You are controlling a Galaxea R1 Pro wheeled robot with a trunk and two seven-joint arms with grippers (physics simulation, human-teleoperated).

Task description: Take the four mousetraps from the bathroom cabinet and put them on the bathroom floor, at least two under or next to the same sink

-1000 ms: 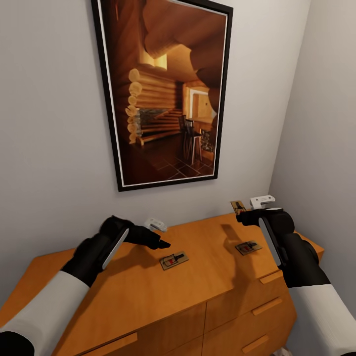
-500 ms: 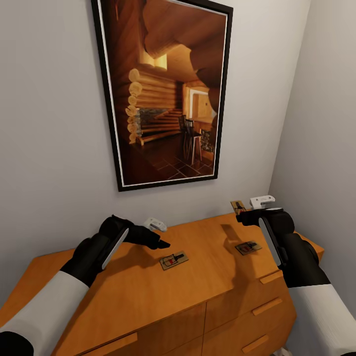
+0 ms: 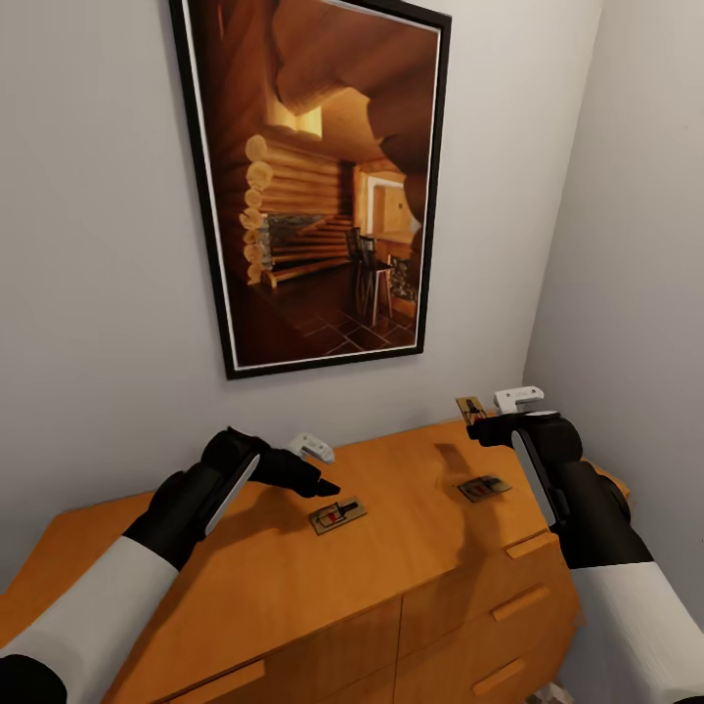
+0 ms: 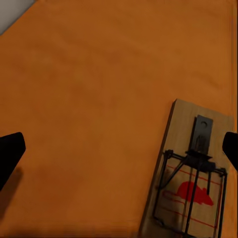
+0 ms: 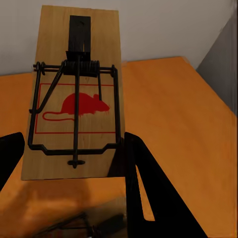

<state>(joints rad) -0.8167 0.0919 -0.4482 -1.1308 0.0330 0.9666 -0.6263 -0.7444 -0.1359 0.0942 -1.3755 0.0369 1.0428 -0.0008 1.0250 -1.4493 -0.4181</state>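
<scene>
Two mousetraps lie flat on the top of an orange wooden cabinet (image 3: 254, 577): one mousetrap (image 3: 337, 514) near the middle and another mousetrap (image 3: 484, 487) toward the right. My left gripper (image 3: 323, 484) hovers open just left of the middle mousetrap (image 4: 191, 183), which sits near one fingertip (image 4: 10, 154). My right gripper (image 3: 479, 426) is raised above the cabinet's back right corner, shut on a third mousetrap (image 3: 471, 408), which stands upright; its red mouse print faces the camera (image 5: 74, 99). The sink is out of view.
A large black-framed picture (image 3: 313, 186) of a log cabin hangs on the grey wall behind the cabinet. A side wall (image 3: 645, 244) closes in at the right. Drawer fronts with wooden handles (image 3: 518, 603) face me below the top.
The whole picture has shifted slightly, so the camera moved. The two mousetraps on the cabinet have shifted slightly left relative to the grippers.
</scene>
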